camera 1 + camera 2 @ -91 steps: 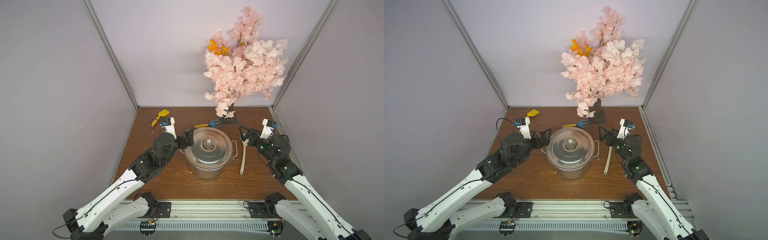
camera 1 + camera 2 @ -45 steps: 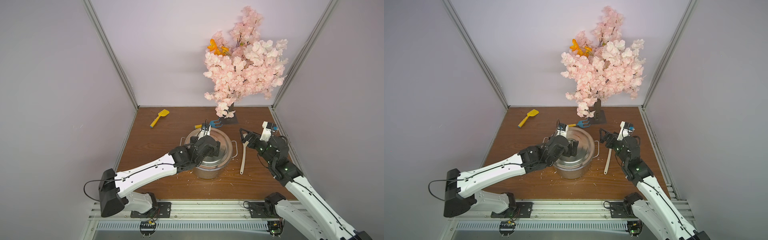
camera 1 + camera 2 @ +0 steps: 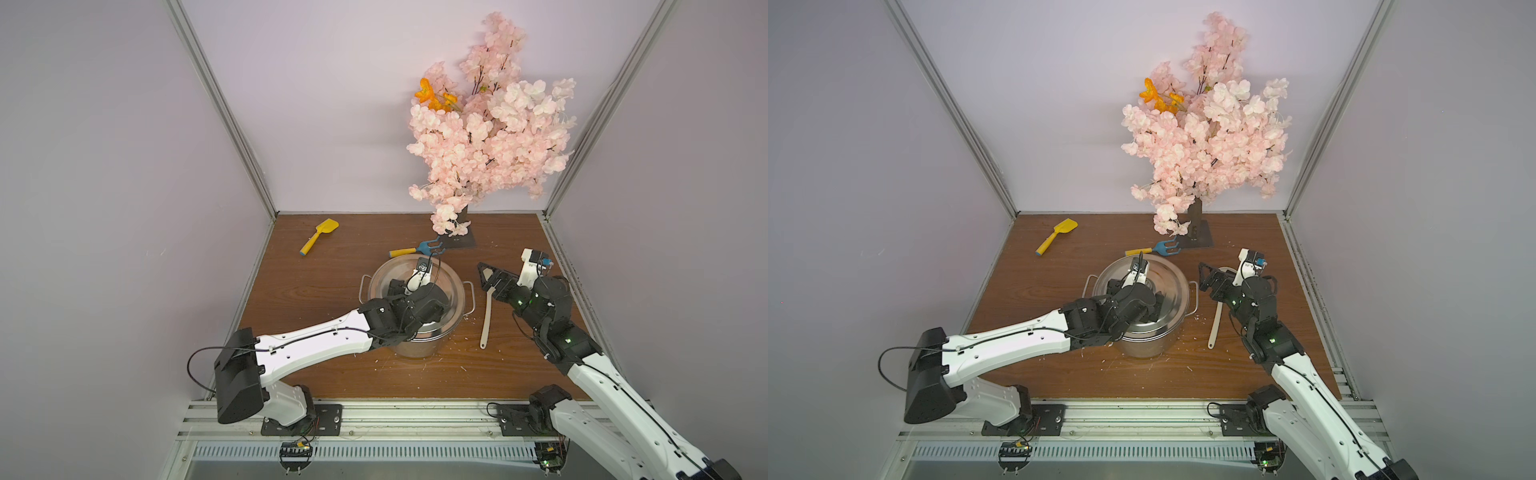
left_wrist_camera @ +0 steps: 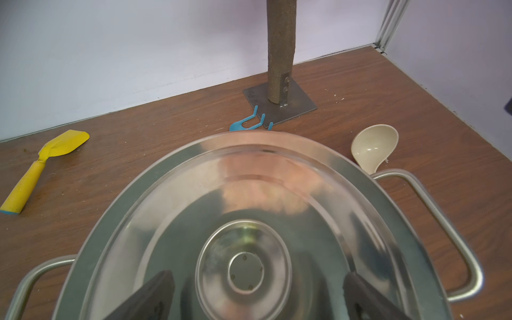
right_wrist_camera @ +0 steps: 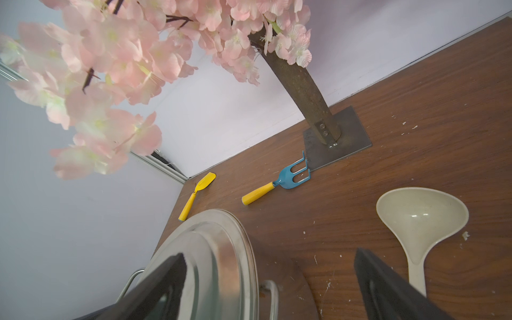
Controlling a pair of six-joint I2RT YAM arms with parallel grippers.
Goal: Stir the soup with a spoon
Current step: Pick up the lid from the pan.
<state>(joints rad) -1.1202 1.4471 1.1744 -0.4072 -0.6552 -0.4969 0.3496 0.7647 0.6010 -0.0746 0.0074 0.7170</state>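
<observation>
Left tool (image 4: pixel 256 279): released, jaws spread either side of the knob of the lid (image 4: pixel 249 177); pot (image 3: pixel 415 349) covered.
Right tool (image 3: pixel 488 276): released, empty, poised over the bowl end of the spoon (image 5: pixel 421 219).
Spoon: lying flat on the desk (image 3: pixel 324 291) just beside the pot. Judged light, stiff, smooth plastic; take the slim handle crosswise, near its middle.

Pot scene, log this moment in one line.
lid: on pot | left pincer: open around knob | ladle: on table | right pincer: open beside ladle
</observation>
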